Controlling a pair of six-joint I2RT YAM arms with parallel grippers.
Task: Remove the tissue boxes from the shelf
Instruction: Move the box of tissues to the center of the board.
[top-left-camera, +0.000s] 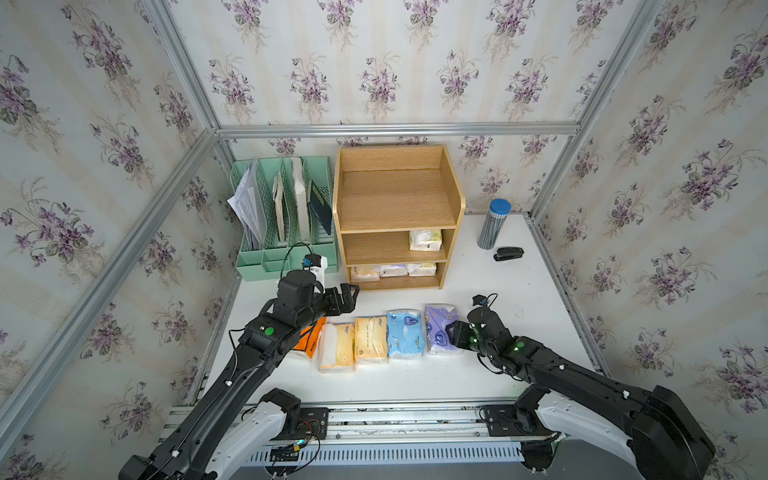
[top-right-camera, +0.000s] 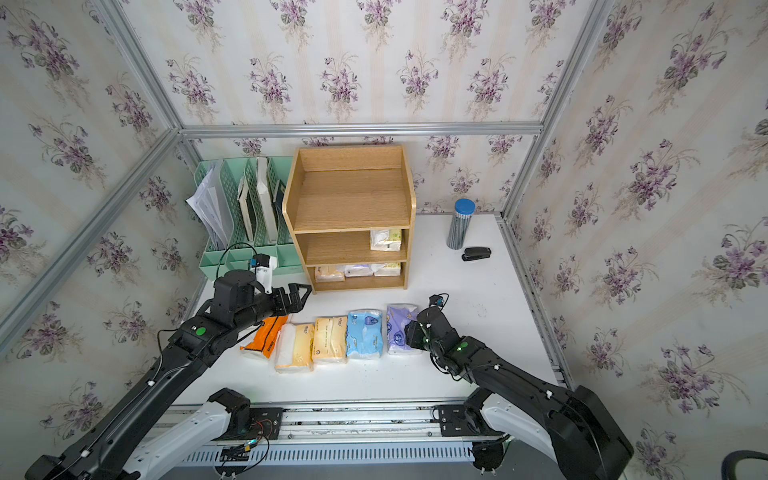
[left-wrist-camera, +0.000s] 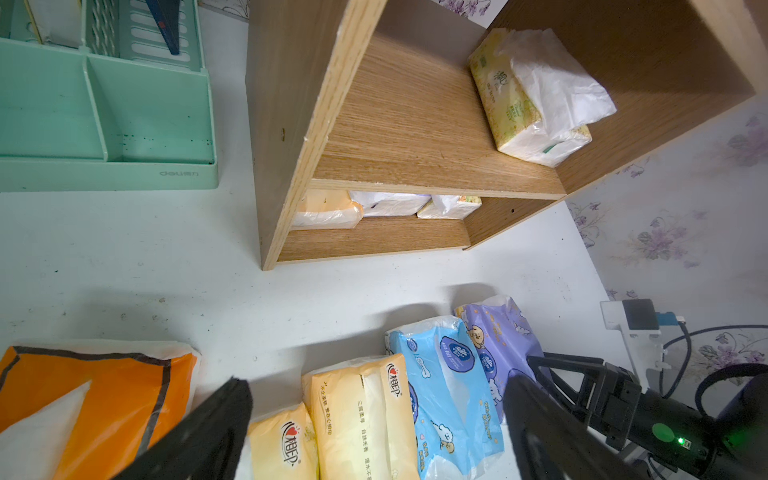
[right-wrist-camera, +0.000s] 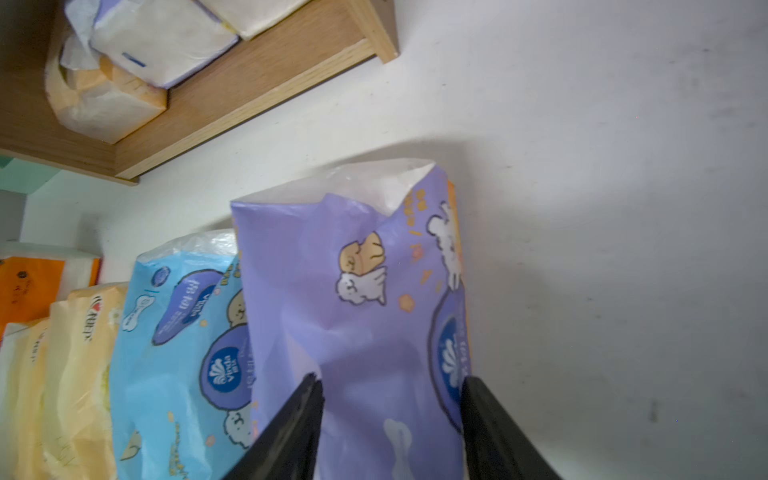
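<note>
Jaws on left gripper (top-left-camera: 351, 296) wide apart, empty, hovering at the lower front corner of the shelf (top-left-camera: 395, 199). Right gripper (right-wrist-camera: 390, 386) part-open, straddling near end of purple pack (right-wrist-camera: 353, 291), which lies flat on the table (top-left-camera: 519, 299); no squeeze visible. Four tissue packs sit in the shelf: middle-tier pack (top-left-camera: 425, 240), three bottom-tier packs (top-left-camera: 392, 270). Five lie in a row on the table. Likely light, squashy, slick wrap; pinch across the short width mid-body, reaching in low.
</note>
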